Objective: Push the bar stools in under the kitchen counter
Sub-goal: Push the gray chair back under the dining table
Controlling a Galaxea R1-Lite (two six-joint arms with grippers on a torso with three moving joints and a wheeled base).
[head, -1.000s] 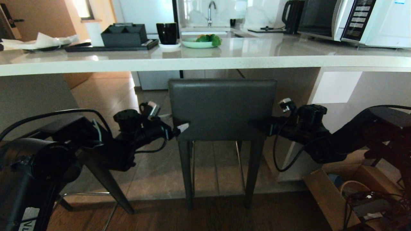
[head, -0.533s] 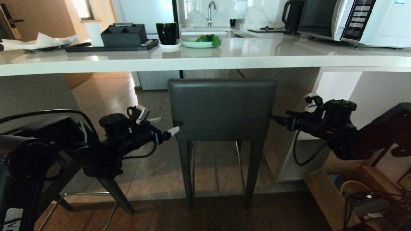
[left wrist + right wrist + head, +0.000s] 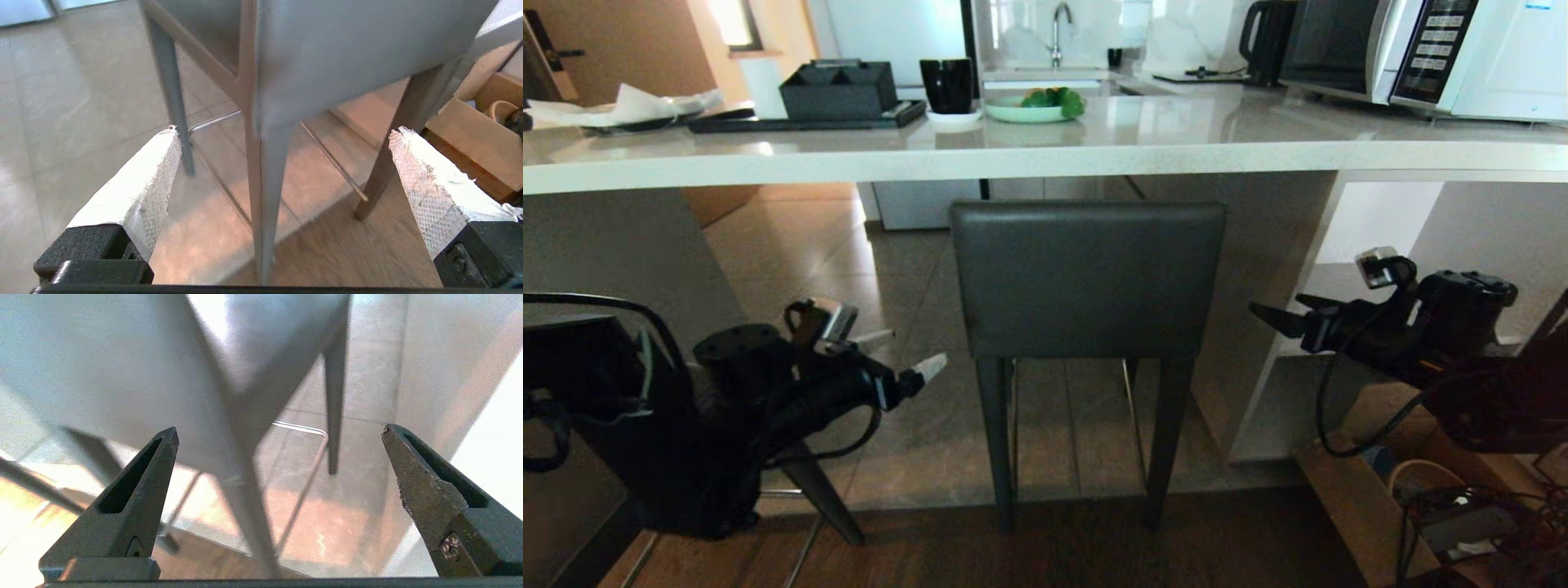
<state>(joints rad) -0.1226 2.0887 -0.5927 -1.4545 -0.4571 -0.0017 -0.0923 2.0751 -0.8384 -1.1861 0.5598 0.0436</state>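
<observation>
I had the stool [image 3: 1088,278] tucked under the counter [image 3: 1045,151], dead ahead between both arms. My left gripper [image 3: 907,363] and right gripper [image 3: 1278,314] flanked it, wide open, holding nothing, about equally near.

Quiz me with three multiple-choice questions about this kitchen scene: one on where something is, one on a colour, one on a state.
1. Where is the stool?
A) on the counter
B) against the counter edge, backrest below the top
C) lying on the floor

2. What colour is the backrest?
A) dark grey
B) red
C) white

3. How are the left tool and right tool?
A) both clamped on the stool
B) one open, one shut
C) both open, clear of the stool

Answers: 1 B, the backrest stands just under the top. 2 A, dark grey leather. 3 C, gaps show either side.
</observation>
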